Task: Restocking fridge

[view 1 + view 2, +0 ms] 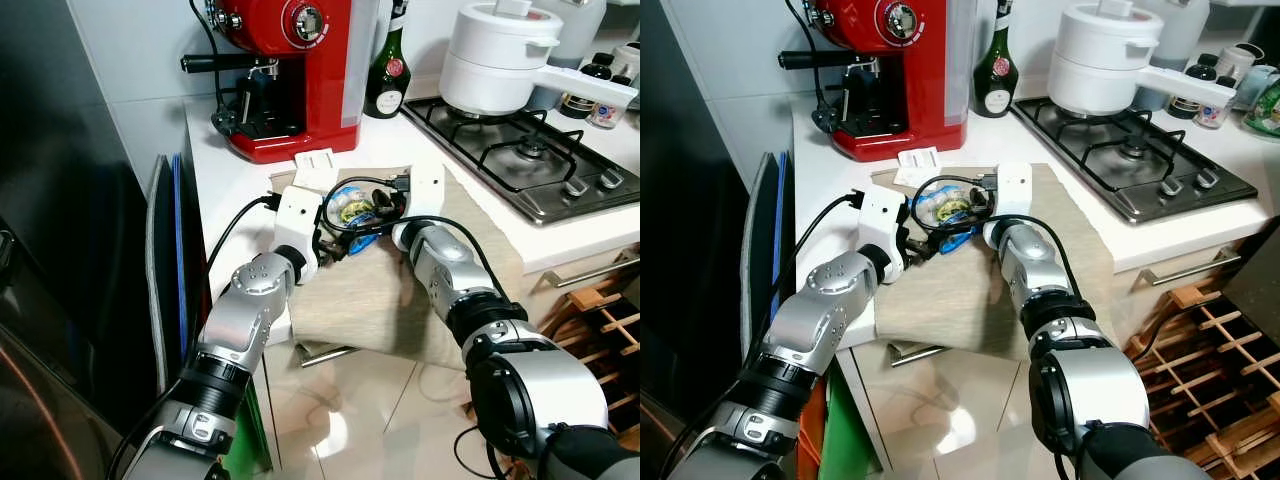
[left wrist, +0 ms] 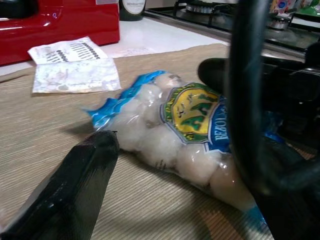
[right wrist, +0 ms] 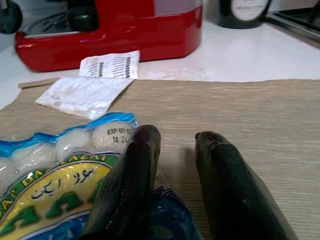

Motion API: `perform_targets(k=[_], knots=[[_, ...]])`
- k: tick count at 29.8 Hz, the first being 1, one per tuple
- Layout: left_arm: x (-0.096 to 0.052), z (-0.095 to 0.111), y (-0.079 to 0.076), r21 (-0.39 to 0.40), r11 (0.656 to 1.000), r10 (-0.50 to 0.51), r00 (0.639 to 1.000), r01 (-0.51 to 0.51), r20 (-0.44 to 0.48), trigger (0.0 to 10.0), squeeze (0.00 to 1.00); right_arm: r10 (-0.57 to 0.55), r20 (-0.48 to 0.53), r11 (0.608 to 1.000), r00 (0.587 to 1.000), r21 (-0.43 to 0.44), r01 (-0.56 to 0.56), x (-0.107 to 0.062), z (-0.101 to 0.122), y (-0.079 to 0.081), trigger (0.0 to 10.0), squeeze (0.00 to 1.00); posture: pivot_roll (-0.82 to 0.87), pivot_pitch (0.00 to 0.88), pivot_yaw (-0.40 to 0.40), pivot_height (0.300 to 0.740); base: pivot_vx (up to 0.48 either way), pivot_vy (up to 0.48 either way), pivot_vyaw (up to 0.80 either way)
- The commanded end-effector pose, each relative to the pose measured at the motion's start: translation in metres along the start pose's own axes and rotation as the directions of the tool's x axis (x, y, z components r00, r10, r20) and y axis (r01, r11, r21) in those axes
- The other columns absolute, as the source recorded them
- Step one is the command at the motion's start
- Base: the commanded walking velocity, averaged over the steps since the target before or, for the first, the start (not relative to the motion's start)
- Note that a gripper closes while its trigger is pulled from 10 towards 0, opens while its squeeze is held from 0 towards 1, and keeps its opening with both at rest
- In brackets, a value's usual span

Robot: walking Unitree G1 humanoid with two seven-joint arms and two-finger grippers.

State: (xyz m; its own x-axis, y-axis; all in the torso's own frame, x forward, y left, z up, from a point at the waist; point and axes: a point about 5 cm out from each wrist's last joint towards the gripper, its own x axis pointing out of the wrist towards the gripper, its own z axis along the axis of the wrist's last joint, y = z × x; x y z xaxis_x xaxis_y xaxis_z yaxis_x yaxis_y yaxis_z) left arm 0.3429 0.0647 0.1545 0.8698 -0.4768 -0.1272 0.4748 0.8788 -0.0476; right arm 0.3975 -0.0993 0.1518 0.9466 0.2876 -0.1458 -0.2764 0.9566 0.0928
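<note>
While both silver arms reach in from the lower edge of the left eye view, their wrists converge at centre frame over a beige woven mat [image 1: 400,300] that covers the white counter [image 1: 225,165] and hangs over its front edge. Lying on that mat between the 2 wrists is a clear plastic bag of white balls [image 2: 170,130], with a blue sealed edge and a yellow-green label. Left gripper [image 2: 165,165]: 2 fingers spread wide, 1 on each side of the bag, jaws released, not closed on it. Right gripper [image 3: 172,165]: 2 fingers [image 3: 125,185] lie close together with a narrow gap, tips resting at the bag's edge by its printed expiry date; nothing sits between them. Behind the bag, 2 paper slips [image 3: 92,82] lie partly on the mat. Upper left of frame: red espresso machine [image 1: 295,75] on the counter, dark green bottle [image 1: 388,70] just beside it. Upper right: gas hob [image 1: 520,155] carrying a white lidded pot [image 1: 495,60]. Left edge: dark fridge side [image 1: 50,230].
</note>
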Motion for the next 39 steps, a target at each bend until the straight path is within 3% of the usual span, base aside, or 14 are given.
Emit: perform_targets(k=[1,7,8,9,11,15,24,26,30,31,32,35,39], knots=[[0.003,0.000,-0.003,0.006,1.000,-0.010,1.000,0.010,-0.015,10.0,0.00,0.053,-0.054,0.997,0.997,-0.046,-0.056,0.002,-0.002,0.013,10.0,0.00,-0.03,0.000,-0.012,0.740,0.000,0.000,0.00],[0.003,0.000,-0.003,0.000,1.000,-0.010,1.000,0.010,-0.019,10.0,0.00,0.033,-0.121,0.999,0.992,-0.018,-0.036,0.003,-0.005,0.011,10.0,0.00,-0.04,0.000,-0.013,0.740,0.000,0.000,0.00],[0.004,0.000,-0.004,-0.006,1.000,-0.011,1.000,0.011,-0.022,10.0,0.00,0.032,-0.171,0.999,0.985,-0.013,-0.035,0.001,-0.013,0.010,3.3,0.00,-0.04,0.000,-0.013,0.740,0.000,0.000,0.00],[0.004,-0.001,-0.004,-0.013,1.000,-0.012,1.000,0.012,-0.024,10.0,0.00,0.035,-0.212,0.999,0.977,-0.010,-0.038,0.000,-0.021,0.010,0.0,0.00,-0.04,0.000,-0.014,0.740,0.000,0.000,0.00],[0.005,0.001,-0.005,-0.024,1.000,-0.017,1.000,0.017,-0.023,10.0,0.00,0.042,-0.306,0.999,0.951,0.019,-0.038,-0.006,-0.042,0.009,0.0,0.00,-0.04,0.000,-0.015,0.740,0.000,0.000,0.00],[0.004,0.002,-0.006,-0.028,0.999,-0.020,0.999,0.019,-0.025,10.0,0.00,0.106,-0.375,0.994,0.921,0.038,-0.099,-0.011,-0.059,0.016,0.0,0.00,-0.04,0.000,-0.016,0.740,0.000,0.000,0.00],[0.003,0.001,-0.004,-0.031,0.999,-0.012,0.999,0.011,-0.038,10.0,0.00,0.158,-0.334,0.987,0.929,0.055,-0.148,-0.009,-0.054,0.026,0.0,0.00,-0.03,0.000,-0.017,0.740,0.000,0.000,0.00],[0.003,0.001,-0.003,-0.028,1.000,-0.010,0.999,0.009,-0.039,10.0,0.00,0.161,-0.220,0.987,0.962,0.011,-0.162,-0.004,-0.034,0.028,0.0,0.00,-0.03,0.000,-0.017,0.740,0.000,0.000,0.00],[0.002,0.002,-0.002,-0.029,1.000,-0.011,0.999,0.010,-0.036,10.0,0.00,0.126,-0.052,0.991,0.991,-0.046,-0.128,0.000,-0.005,0.023,0.0,0.00,-0.03,0.000,-0.019,0.740,0.000,0.000,0.00],[0.000,0.005,-0.003,-0.051,0.999,-0.017,1.000,0.016,-0.023,10.0,0.00,0.104,0.051,0.993,0.993,-0.067,-0.100,-0.001,0.014,0.018,0.0,0.00,-0.04,0.000,-0.021,0.740,0.000,0.000,0.00],[0.000,0.005,-0.003,-0.051,0.999,-0.017,1.000,0.016,-0.023,10.0,0.00,0.104,0.051,0.993,0.993,-0.067,-0.100,-0.001,0.014,0.018,0.0,0.00,-0.04,0.000,-0.021,0.740,0.000,0.000,0.00],[-0.001,0.014,-0.002,-0.046,0.999,-0.016,1.000,0.016,0.009,10.0,0.00,0.060,0.230,0.996,0.971,-0.081,-0.042,-0.008,0.044,0.007,0.0,0.00,-0.03,0.000,-0.027,0.740,0.000,0.000,0.00],[-0.004,0.015,-0.002,-0.036,0.999,-0.016,1.000,0.017,0.025,10.0,0.00,0.076,0.346,0.988,0.935,-0.150,-0.025,-0.017,0.063,0.005,0.0,0.00,-0.04,0.000,-0.032,0.740,0.000,0.000,0.00]])
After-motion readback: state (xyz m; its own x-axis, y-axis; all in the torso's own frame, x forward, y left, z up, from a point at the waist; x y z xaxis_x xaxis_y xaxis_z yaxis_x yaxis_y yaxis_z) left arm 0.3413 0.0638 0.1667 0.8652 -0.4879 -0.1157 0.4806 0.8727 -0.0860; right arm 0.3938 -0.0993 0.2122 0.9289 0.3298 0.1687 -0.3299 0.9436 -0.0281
